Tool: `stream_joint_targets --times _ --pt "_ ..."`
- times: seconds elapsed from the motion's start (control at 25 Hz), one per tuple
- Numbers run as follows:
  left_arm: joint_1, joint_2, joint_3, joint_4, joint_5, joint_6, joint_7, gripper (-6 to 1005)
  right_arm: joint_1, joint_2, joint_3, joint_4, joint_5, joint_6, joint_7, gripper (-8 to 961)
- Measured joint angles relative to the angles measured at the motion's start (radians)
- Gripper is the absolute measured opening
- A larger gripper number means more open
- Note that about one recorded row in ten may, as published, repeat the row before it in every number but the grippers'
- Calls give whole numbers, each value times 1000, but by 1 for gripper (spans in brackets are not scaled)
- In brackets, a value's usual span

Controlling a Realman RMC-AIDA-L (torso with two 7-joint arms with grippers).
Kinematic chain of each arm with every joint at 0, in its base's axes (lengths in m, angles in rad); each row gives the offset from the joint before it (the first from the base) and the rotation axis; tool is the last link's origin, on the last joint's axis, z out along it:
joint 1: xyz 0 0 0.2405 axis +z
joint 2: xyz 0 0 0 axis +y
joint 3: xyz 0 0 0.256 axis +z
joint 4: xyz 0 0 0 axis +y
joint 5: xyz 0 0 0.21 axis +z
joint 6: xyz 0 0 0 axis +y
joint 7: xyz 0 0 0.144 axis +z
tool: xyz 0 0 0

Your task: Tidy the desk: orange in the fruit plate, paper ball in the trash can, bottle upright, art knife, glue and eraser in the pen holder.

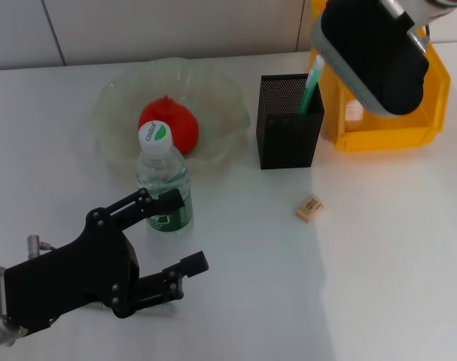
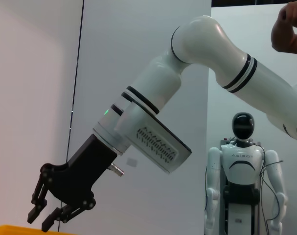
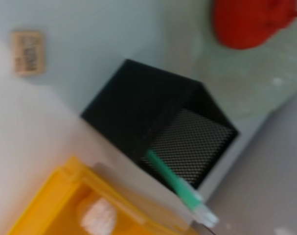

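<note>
— Nearest? Left pincer well above the desk, fingers spread wide, nothing gripped; upright bottle just beyond its upper finger.
— Eraser? Flat on the desk, right of the bottle, well apart from both pincers.
— Farther? Pen holder with green glue; orange on plate. Right pincer above yellow trash can, fingers parted, empty.

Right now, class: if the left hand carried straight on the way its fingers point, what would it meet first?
Probably the bottle: the open left hand points up-right at it. Depth is unclear, so it might pass alongside.
</note>
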Motion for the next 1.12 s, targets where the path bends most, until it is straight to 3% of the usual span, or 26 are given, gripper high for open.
stream_joint_targets --times 0.16,0.24,0.32,0.48,0.6,0.68,0.84,1.0,1.12 --pt "0 0 0 3 0 0 0 747 0 22 94 -72 4 7 55 227" --pt "0 1 1 5 0 0 0 746 1 60 203 -131 11 14 71 233" --pt "0 4 1 8 1 0 0 746 -5 77 287 -187 48 12 101 239" --pt "0 9 2 19 2 2 0 745 -63 75 429 -312 271 -4 235 251" --pt "-1 9 2 28 4 4 0 745 -168 77 551 -393 531 -11 313 261" --pt "-1 9 1 29 5 4 9 744 -282 76 615 -420 780 -8 343 267" --pt "5 11 0 29 5 15 33 744 -535 81 634 -395 1186 32 357 279" --pt "10 15 -1 29 6 40 37 743 -663 85 615 -368 1267 63 544 291" --pt "9 16 0 29 9 45 32 742 -673 80 632 -363 1163 -25 729 362"
